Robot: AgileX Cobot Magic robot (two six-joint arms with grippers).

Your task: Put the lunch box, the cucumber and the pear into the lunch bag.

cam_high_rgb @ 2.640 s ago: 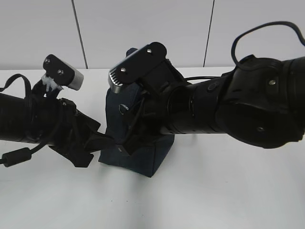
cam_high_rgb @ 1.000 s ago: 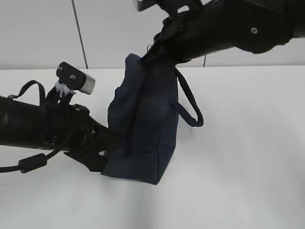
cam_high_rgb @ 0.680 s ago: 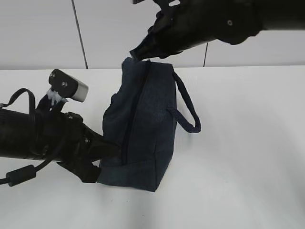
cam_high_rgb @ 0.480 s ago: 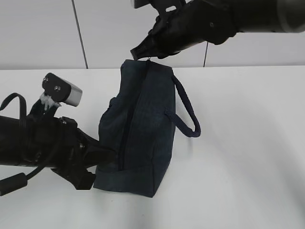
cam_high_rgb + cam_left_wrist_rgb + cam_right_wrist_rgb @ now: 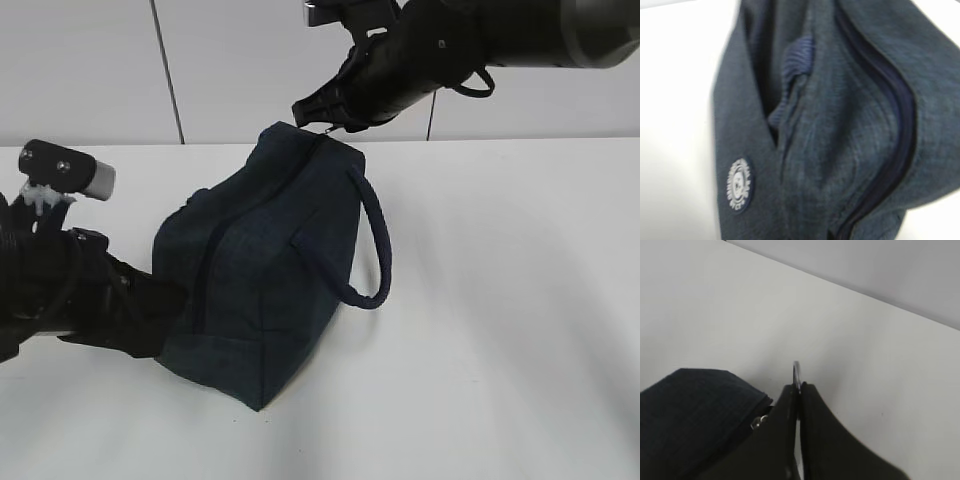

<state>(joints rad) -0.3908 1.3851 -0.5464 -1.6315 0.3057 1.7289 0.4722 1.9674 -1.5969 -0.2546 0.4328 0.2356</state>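
Observation:
The dark navy lunch bag (image 5: pixel 265 260) lies tilted on the white table, its zipper (image 5: pixel 213 255) shut along its length. My right gripper (image 5: pixel 322 122) is shut on the silver zip pull ring (image 5: pixel 796 371) at the bag's far upper end (image 5: pixel 690 410). My left gripper (image 5: pixel 165 305) is pressed into the bag's near left end and appears shut on its fabric; its fingers are hidden. The left wrist view is filled with bag fabric (image 5: pixel 840 125) and a round badge (image 5: pixel 738 184). The lunch box, the cucumber and the pear are out of view.
One padded loop handle (image 5: pixel 370 240) hangs off the bag's right side. The white table (image 5: pixel 500 320) runs to a pale wall at the back. The left arm's cables and camera (image 5: pixel 65 170) sit at the left edge.
My left arm has drawn back to the left, dragging the bag's near end with it, so the bag leans lower. My right gripper keeps the zip pull at the far top end.

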